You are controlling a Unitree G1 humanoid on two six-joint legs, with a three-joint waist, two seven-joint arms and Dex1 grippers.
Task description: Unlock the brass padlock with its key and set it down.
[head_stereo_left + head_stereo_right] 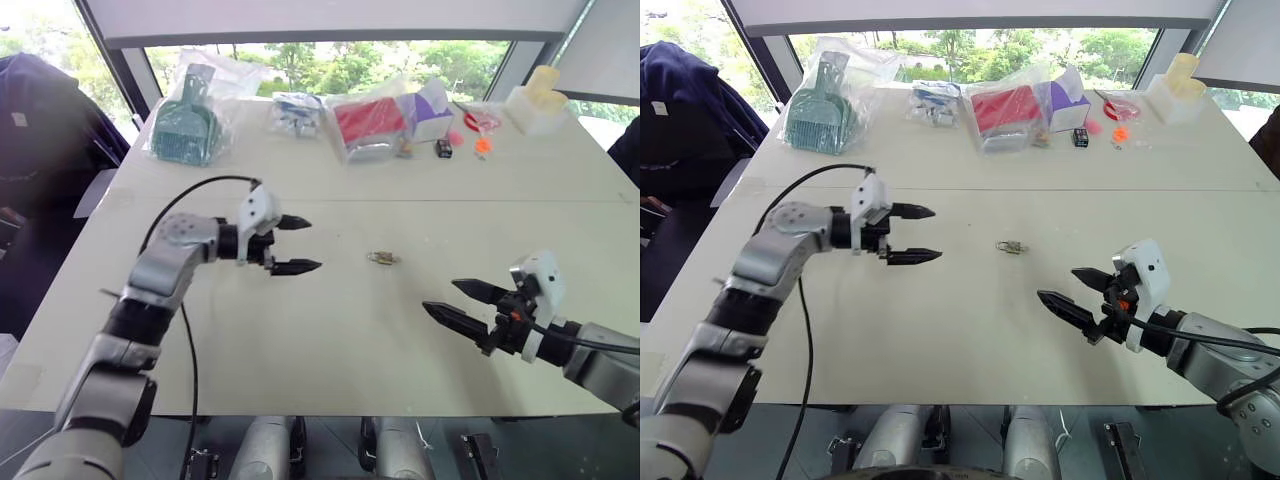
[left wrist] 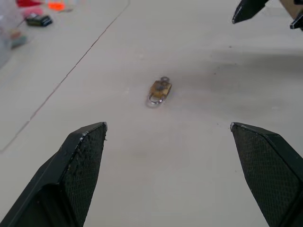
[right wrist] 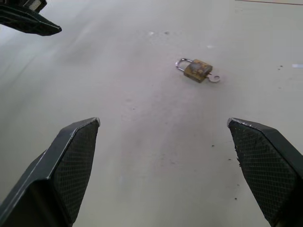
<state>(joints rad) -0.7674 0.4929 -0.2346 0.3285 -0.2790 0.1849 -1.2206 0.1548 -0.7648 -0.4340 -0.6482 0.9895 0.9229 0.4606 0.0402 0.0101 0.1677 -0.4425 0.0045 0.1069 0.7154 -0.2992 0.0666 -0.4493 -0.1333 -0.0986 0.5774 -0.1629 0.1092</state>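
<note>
Your right gripper [image 1: 457, 298] and left gripper [image 1: 293, 244] both stand spread wide and empty above the table [image 1: 330, 330]. The brass padlock [image 1: 382, 258] lies flat between them, apart from both, with its key seemingly seated opposite the shackle. Pinch the body squarely with one gripper, leaving the key end exposed for the other, and ignore the bagged items [image 1: 370, 125] beyond.

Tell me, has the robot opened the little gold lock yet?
Not yet. The brass padlock lies flat on the table, its silvery loop apparently closed and the key seemingly in its bottom. Both the left gripper and the right gripper are open and empty, one on each side of it. Nothing looks done; grabbing it, turning the key and setting it down are all left.
</note>
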